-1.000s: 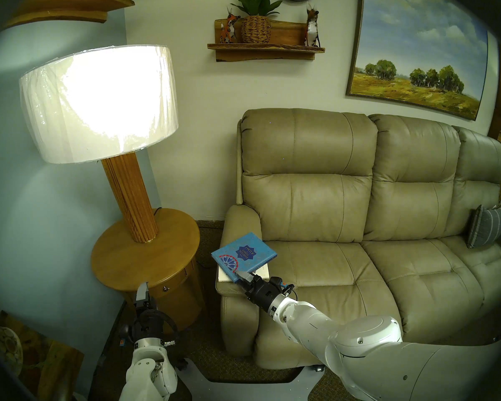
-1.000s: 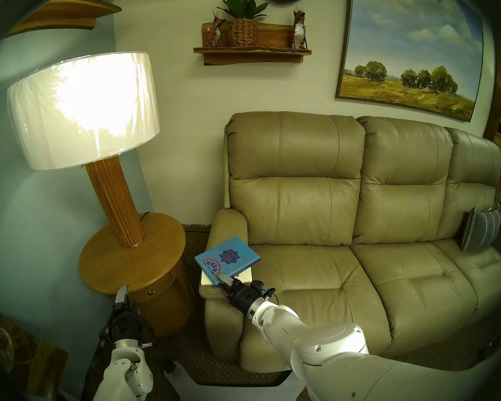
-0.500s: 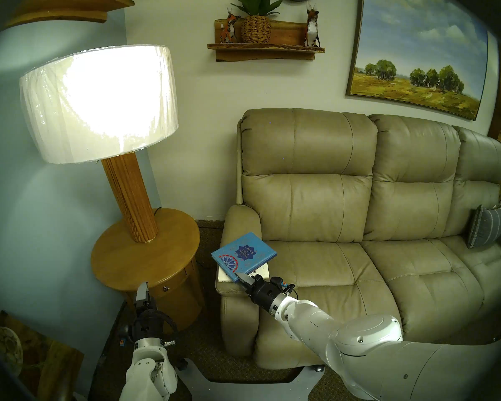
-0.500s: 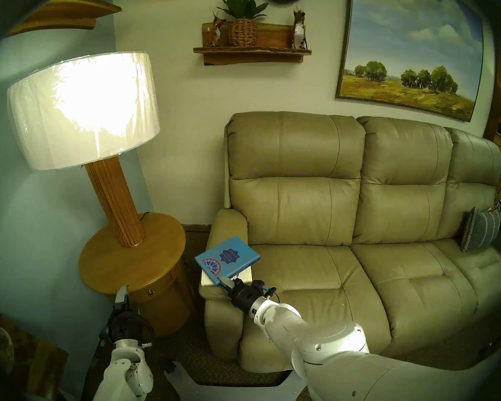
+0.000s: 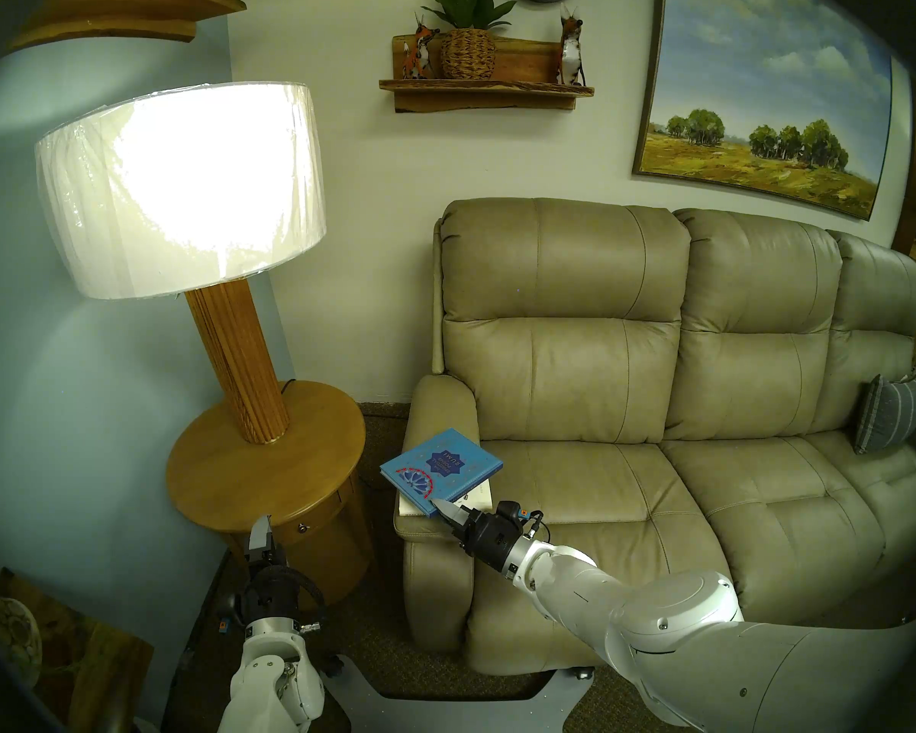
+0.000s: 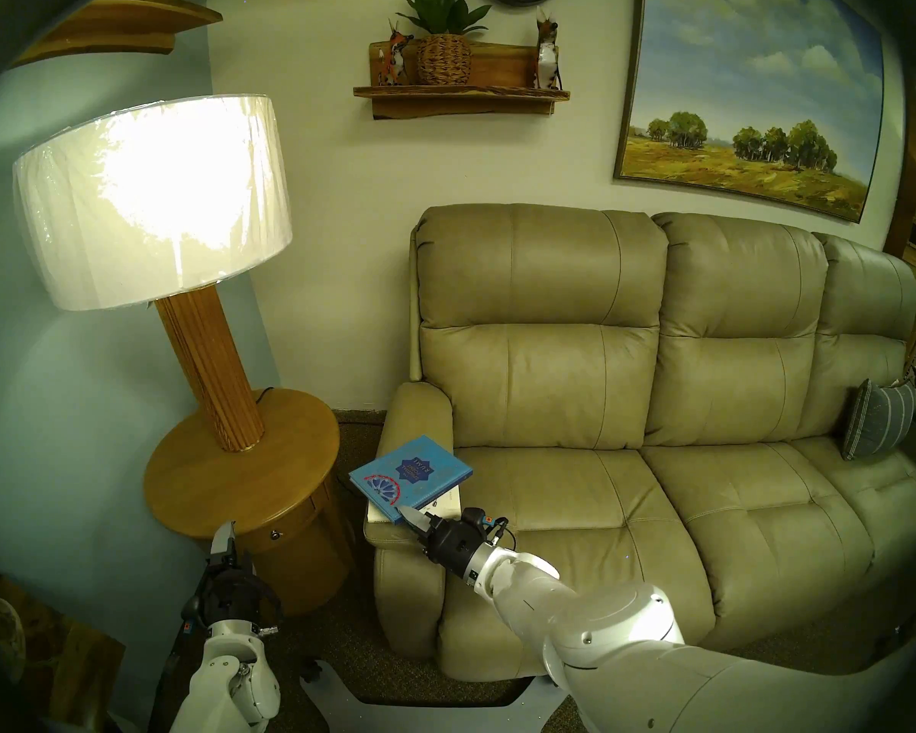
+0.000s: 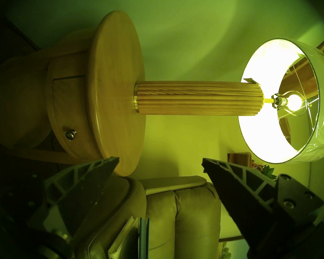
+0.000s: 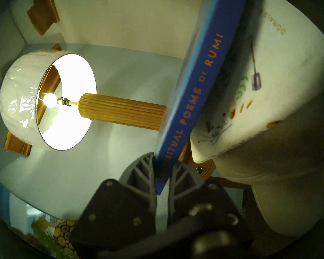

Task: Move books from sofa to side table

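In the head views, the right end effector [image 5: 448, 511] pinches the near corner of the turquoise-blue hardcover book with the dark star panel [image 5: 441, 469], which lies on the thin white hardcover book [image 5: 485, 496] on the left padded arm of the tan-beige leather sofa [image 5: 630, 398]. I judge the pick of the first book is in hand; next it must rise and travel left to the round honey-brown wooden worktop [image 5: 223, 478]. The tall lamp with ribbed wooden column [image 5: 239, 361] takes the far part of that worktop, so only the near part is free. In the left wrist view, the left end effector [image 7: 160, 164] is spread and empty, just near the worktop rim. In the right wrist view, the fingers [image 8: 138, 173] press on the blue spine, and the white book [image 8: 266, 81] is under it.
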Robot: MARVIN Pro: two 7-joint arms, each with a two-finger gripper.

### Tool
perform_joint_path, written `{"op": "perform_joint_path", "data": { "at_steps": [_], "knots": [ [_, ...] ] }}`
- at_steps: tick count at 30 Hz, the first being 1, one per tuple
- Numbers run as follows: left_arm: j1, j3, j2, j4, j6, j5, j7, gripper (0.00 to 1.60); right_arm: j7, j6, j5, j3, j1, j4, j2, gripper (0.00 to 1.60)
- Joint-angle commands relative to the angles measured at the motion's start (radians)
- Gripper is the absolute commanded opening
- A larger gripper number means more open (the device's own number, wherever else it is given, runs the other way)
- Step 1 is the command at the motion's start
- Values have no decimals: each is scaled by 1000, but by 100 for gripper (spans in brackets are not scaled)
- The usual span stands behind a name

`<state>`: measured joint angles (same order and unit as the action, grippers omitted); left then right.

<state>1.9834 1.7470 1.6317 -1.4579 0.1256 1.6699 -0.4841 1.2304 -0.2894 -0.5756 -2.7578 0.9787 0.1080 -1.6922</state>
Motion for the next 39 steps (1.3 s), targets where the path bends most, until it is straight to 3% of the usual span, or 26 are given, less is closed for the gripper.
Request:
{"op": "perform_joint_path", "data": {
  "at_steps": [1, 6, 8, 20, 39],
  "knots": [
    [8, -5, 14, -30, 22, -13, -5, 160, 112, 21, -13, 18, -13, -4, -26, 0],
    [8, -20, 26, -19, 86, -31, -39, 160, 122, 34, -39, 35, -15, -6, -41, 0],
    [16, -49, 20, -18, 111, -3, -63, 160, 120, 40, -59, 50, -17, -7, -52, 0],
    [17, -143, -10, -10, 140, 80, -81, 160, 145, 50, -109, 80, -15, -8, -99, 0],
    [-178, -254, -47, 92, 139, 168, -30, 160, 253, 56, -186, 110, 27, -8, -88, 0]
  ]
}}
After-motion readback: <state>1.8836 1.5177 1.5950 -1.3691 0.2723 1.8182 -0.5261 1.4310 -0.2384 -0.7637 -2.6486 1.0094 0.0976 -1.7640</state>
